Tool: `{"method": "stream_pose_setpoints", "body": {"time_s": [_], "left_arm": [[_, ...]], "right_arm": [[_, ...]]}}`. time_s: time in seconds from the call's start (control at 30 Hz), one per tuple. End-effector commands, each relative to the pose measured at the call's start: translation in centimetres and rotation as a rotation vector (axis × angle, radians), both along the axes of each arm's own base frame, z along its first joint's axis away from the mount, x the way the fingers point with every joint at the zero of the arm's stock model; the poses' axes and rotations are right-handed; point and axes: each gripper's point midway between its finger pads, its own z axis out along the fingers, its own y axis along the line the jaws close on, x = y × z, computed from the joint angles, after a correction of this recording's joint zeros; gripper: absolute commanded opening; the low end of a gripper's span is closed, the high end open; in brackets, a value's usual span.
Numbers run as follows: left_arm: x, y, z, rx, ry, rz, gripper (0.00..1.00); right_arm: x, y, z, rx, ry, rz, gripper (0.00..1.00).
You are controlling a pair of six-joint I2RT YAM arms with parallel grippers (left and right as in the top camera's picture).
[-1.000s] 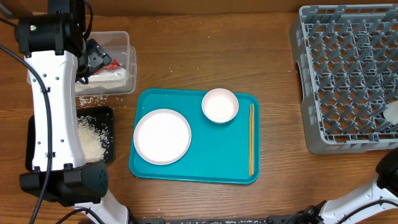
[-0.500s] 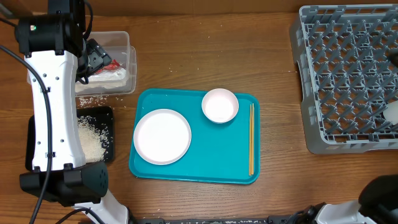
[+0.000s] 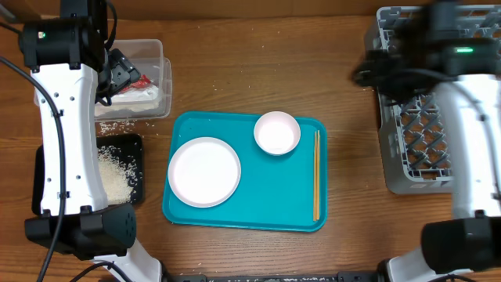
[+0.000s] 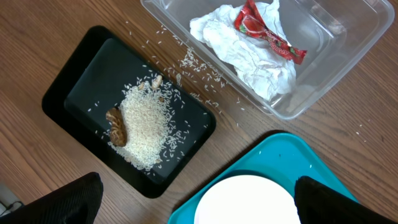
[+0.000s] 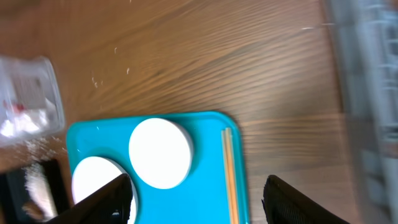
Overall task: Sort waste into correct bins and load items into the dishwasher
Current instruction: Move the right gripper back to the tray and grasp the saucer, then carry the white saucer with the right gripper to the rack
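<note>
Both pairs of fingers stand apart and empty. Ahead of the right fingers (image 5: 292,199), left of centre between them, sits the white bowl (image 5: 160,152). The chopsticks (image 5: 230,174) lie toward their right side on the teal tray (image 5: 208,186), long axis pointing straight away. Bare worktop (image 5: 217,56) separates the tray from the dish rack (image 3: 419,145) to their right. The left fingers (image 4: 62,202) hover farther off.

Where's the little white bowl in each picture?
Overhead: bowl at the teal tray's top right, beside the chopsticks.
Left wrist: not in it; only the tray's corner shows.
Right wrist: left of centre, left of the chopsticks.
Shared landmark: the teal tray.
</note>
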Motion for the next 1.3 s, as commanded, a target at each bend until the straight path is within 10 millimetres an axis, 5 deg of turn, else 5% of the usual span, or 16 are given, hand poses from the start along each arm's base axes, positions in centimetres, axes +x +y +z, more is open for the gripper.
{"method": "stream_pose_setpoints", "body": {"time_s": [0.0, 0.23, 0.4, 0.53, 0.93, 1.07, 1.13, 1.27], "left_arm": [[0.0, 0.3, 0.2, 0.014, -0.005, 0.015, 1.0], [0.0, 0.3, 0.2, 0.014, -0.005, 0.015, 1.0], [0.0, 0.3, 0.2, 0.014, -0.005, 0.015, 1.0], [0.0, 0.3, 0.2, 0.014, -0.005, 0.015, 1.0], [0.0, 0.3, 0.2, 0.014, -0.005, 0.015, 1.0], [0.0, 0.3, 0.2, 0.014, -0.005, 0.015, 1.0], [0.0, 0.3, 0.2, 0.014, -0.005, 0.015, 1.0], [0.0, 0.3, 0.2, 0.014, -0.005, 0.015, 1.0]], "right_arm": [[0.0, 4.0, -3.0, -0.142, 0.032, 0.002, 0.7], [-1.1, 14.9, -10.8, -0.274, 0.095, 0.145, 0.68], [-2.7, 19.3, -14.9, -0.333, 0.114, 0.235, 0.68], [-2.3, 18.9, -17.2, -0.462, 0.085, 0.147, 0.68], [-3.0, 19.8, -21.4, -0.459, 0.168, 0.178, 0.61], [-3.0, 19.7, -21.4, -0.461, 0.172, 0.179, 0.39], [-3.2, 19.6, -21.1, -0.467, 0.18, 0.18, 0.36], [-3.0, 19.4, -19.1, -0.477, 0.189, 0.189, 0.17]]}}
